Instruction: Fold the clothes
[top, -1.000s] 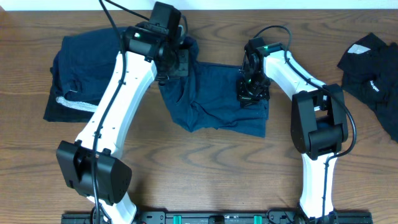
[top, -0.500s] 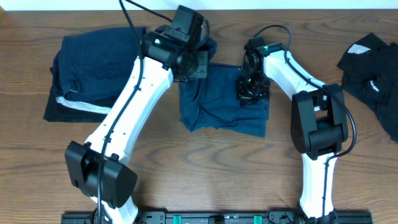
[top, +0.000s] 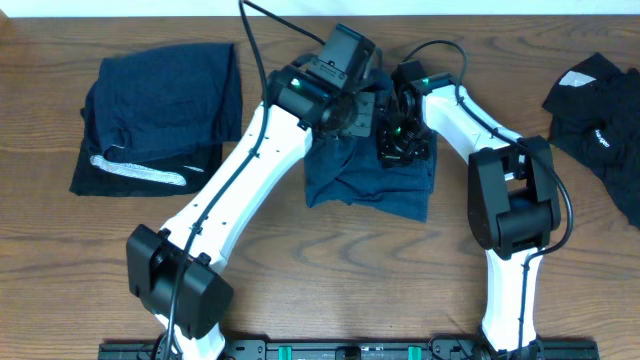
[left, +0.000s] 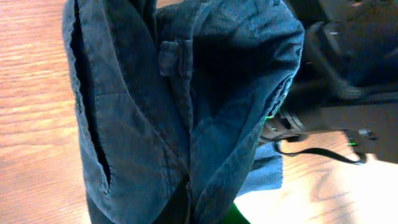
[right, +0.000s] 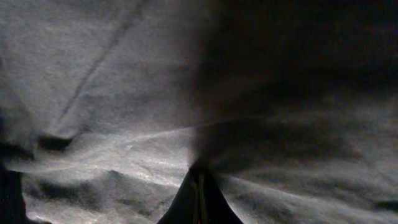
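Brown wood-grain table (top: 60, 270), pale strip (top: 100, 6) along its far edge, black rail (top: 400, 350) at its near edge

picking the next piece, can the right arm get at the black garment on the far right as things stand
Probably not yet: the right gripper is shut on the navy shorts. Once it lets go, likely yes, since only bare table lies between it and the black garment.

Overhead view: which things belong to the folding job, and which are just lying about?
Job:
navy shorts, centre, half folded
folded dark pile, left
black garment, right edge

Not part of it:
wooden table underneath
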